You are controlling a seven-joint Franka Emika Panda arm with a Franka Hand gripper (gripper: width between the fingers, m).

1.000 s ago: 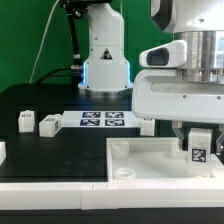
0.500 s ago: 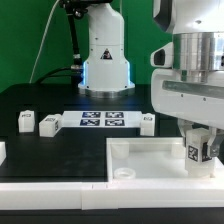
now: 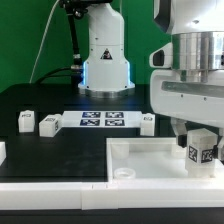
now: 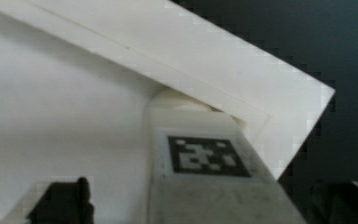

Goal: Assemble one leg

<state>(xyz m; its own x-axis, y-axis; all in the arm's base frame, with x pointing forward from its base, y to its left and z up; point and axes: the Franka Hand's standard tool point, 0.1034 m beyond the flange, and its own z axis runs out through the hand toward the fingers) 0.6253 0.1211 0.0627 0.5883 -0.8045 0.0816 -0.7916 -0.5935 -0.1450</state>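
A leg (image 3: 201, 150), a small white block with a tilted marker tag, stands at the right end of the white tray (image 3: 150, 152). My gripper (image 3: 201, 143) hangs straight over it with a finger on each side. In the wrist view the leg (image 4: 208, 150) runs up to the tray's corner (image 4: 247, 80). The dark left fingertip (image 4: 60, 198) stands apart from the leg with a strip of tray showing between them. The right finger is lost against the dark table. My gripper (image 4: 202, 205) looks open around the leg.
Two more legs (image 3: 25, 121) (image 3: 47, 124) lie at the exterior view's left and one (image 3: 147, 124) to the right of the marker board (image 3: 100, 120). The robot base (image 3: 105, 60) stands behind. A round boss (image 3: 123, 173) sits just inside the tray's front rim.
The gripper has turned about its vertical axis over the last second. The leg turned with it, so its tag now sits tilted. Position over the tray is unchanged.
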